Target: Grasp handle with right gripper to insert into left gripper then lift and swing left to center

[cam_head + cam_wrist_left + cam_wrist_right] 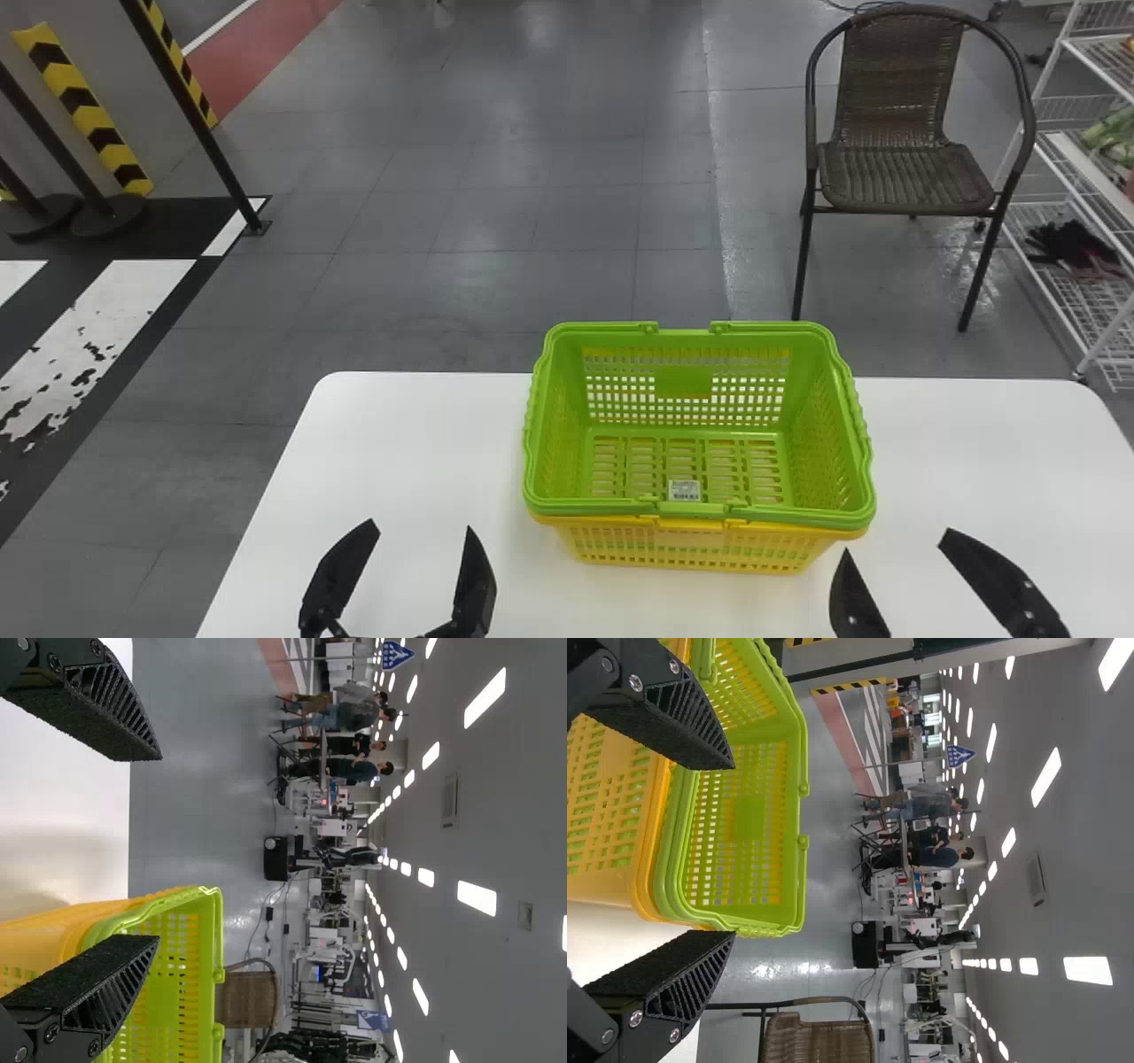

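White smooth tabletop (399,443), rounded far corners, under everything; green basket (682,381) is the landmark. Nearest: left gripper (424,526) near side and left of green basket, fingers spread, nothing between them; right gripper (895,540) by its near right corner, also spread and holding nothing. Black fingers (673,718) taper to points, ribbed sides, gritty-looking inner faces. Green basket sits upright, mouth up, long axis running left-right, long sides facing near and far. Handle (780,515) looks folded down along its rim, near stretch parallel to that long axis. Thin glossy plastic, square-hole mesh walls, slotted bottom, white label (684,490) inside. Yellow basket (682,545) nested outside it, same direction, mesh too, walls narrowing downward. Beyond green basket: gray tiled floor (532,204), slightly shiny. Brown woven chair (904,177), curved dark tube frame, beyond and right; white wire shelving (1076,221) farther right. Striped yellow-black guards (89,111) far left.
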